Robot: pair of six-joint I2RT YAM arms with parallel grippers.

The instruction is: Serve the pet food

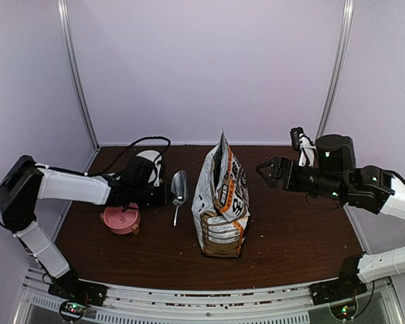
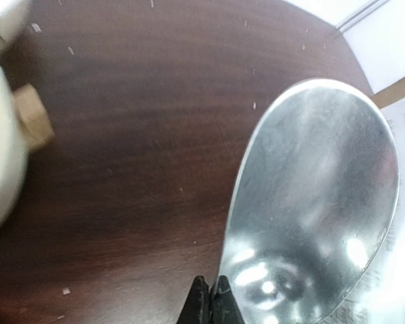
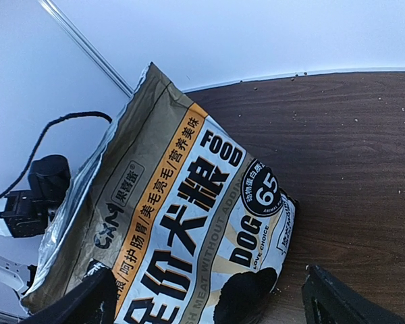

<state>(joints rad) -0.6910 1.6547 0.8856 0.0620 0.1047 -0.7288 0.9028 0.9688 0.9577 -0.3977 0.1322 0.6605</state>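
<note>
A shiny metal scoop (image 1: 179, 187) is held up off the brown table (image 1: 290, 236), left of the standing printed food bag (image 1: 221, 199). My left gripper (image 1: 165, 196) reaches it from the left. In the left wrist view the gripper (image 2: 212, 295) is shut, with the thin rim of the scoop (image 2: 317, 202) pinched between its tips. The scoop bowl holds nothing. My right gripper (image 1: 268, 169) hovers open to the right of the bag's top, and in the right wrist view the gripper (image 3: 206, 304) faces the bag (image 3: 182, 223). The bag's top is open. The pet food is hidden.
A pink bowl (image 1: 121, 219) sits on the table under the left arm, near the scoop. A black cable (image 1: 138, 143) loops along the back left. A pale blurred shape (image 2: 0, 162) fills the left edge of the left wrist view. Crumbs lie along the front rail (image 1: 209, 293).
</note>
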